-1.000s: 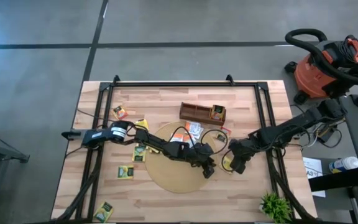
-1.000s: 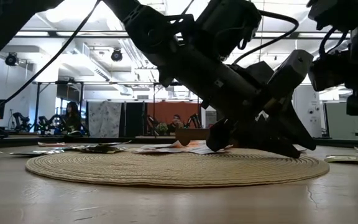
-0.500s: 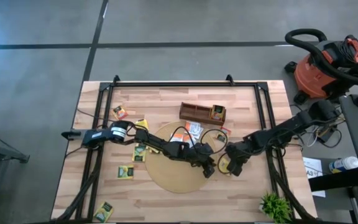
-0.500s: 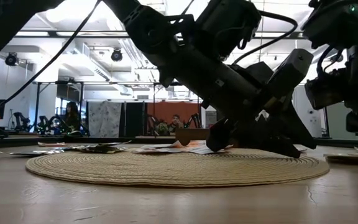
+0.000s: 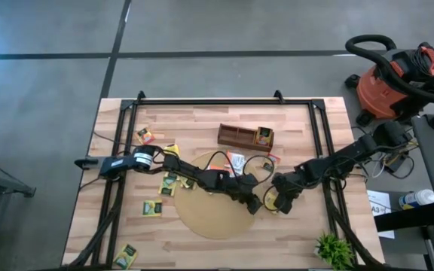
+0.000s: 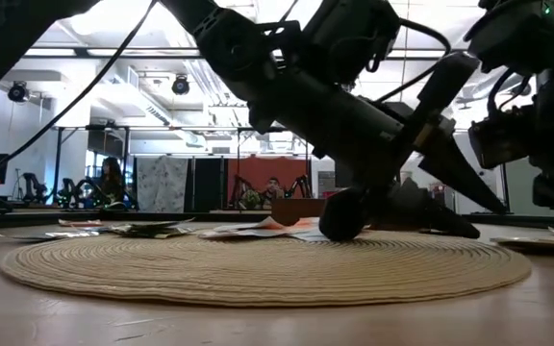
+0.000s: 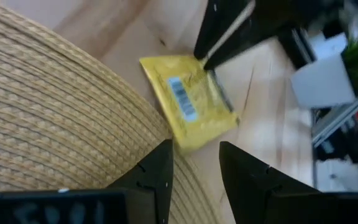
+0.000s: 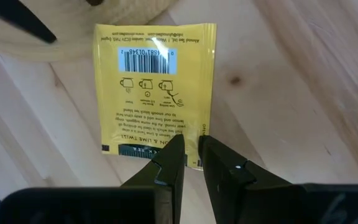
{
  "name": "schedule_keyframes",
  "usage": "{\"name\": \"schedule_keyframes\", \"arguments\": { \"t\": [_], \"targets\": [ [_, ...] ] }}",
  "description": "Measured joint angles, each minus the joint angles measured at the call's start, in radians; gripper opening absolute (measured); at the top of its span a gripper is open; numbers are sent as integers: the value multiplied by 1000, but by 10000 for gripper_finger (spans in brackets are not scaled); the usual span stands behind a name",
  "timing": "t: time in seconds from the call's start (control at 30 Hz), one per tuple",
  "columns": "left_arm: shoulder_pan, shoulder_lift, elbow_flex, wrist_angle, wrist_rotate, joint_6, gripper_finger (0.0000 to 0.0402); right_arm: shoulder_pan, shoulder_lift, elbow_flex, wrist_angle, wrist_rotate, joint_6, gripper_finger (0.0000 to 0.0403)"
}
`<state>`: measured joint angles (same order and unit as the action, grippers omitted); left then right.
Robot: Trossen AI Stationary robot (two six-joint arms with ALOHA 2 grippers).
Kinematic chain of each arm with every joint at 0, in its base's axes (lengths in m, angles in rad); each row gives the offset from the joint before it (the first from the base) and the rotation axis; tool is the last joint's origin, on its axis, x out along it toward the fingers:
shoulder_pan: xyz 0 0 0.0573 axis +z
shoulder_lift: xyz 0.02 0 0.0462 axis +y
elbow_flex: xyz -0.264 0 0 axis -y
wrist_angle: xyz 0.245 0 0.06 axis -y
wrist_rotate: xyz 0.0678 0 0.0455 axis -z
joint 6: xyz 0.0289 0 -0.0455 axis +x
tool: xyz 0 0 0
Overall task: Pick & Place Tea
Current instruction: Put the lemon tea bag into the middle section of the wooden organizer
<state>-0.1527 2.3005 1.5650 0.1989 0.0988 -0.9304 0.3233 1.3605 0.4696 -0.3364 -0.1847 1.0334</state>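
A yellow tea sachet [image 8: 157, 93] lies flat, back side up, on the wood just off the round woven mat's [image 5: 209, 218] right rim; in the left wrist view the sachet [image 7: 188, 102] has one corner against that rim. My right gripper [image 8: 191, 157] points steeply down at the sachet's edge, its fingers only a narrow gap apart. My left gripper [image 7: 194, 168] reaches across the mat from the left, open, with its tips just short of the sachet. More sachets lie on the mat's far part [image 5: 236, 159]. My left gripper hovers a little above the mat near the mat's right rim, slanting down from the table's left; nothing is between its fingers. My right gripper stands with both fingertips [image 8: 169, 163] on the sachet's edge [image 8: 194, 163] near one corner, coming from above. The sachet lies flat on the table.
A long wooden compartment box [image 5: 245, 137] stands at the far middle with a sachet in its right end. Several sachets lie on the table's left half [image 5: 152, 208]. A small green plant [image 5: 334, 248] stands at the near right corner. Black frame rails run along the table's sides.
My right gripper has come down and a little toward the table's left, onto the yellow sachet's edge. My left gripper has rolled about its own pointing line without travelling. The mat has slid a little toward the near edge.
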Motion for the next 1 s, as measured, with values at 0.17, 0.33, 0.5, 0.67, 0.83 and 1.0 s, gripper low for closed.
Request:
{"name": "schedule_keyframes", "arguments": {
  "t": [0.17, 0.33, 0.5, 0.67, 0.83, 1.0],
  "targets": [
    [21, 0, 0, 36, 42, -110, 126, -1, 3, -3, 96, 41, 53, 59],
    [20, 0, 2, 6, 43, -88, 126, 0, 3, -4, 110, 57, 73, 59],
    [21, -18, 2, -45, 24, -56, 126, 0, 3, -13, 109, 57, 75, 59],
    [36, -44, 59, -272, -17, -46, 126, 0, 2, -17, 107, 57, 75, 59],
    [37, -43, 93, -391, -11, -48, 126, -1, 2, -18, 108, 56, 75, 59],
    [36, -40, 89, -324, 14, -77, 126, -1, 2, -19, 113, 56, 86, 59]
  ]
}}
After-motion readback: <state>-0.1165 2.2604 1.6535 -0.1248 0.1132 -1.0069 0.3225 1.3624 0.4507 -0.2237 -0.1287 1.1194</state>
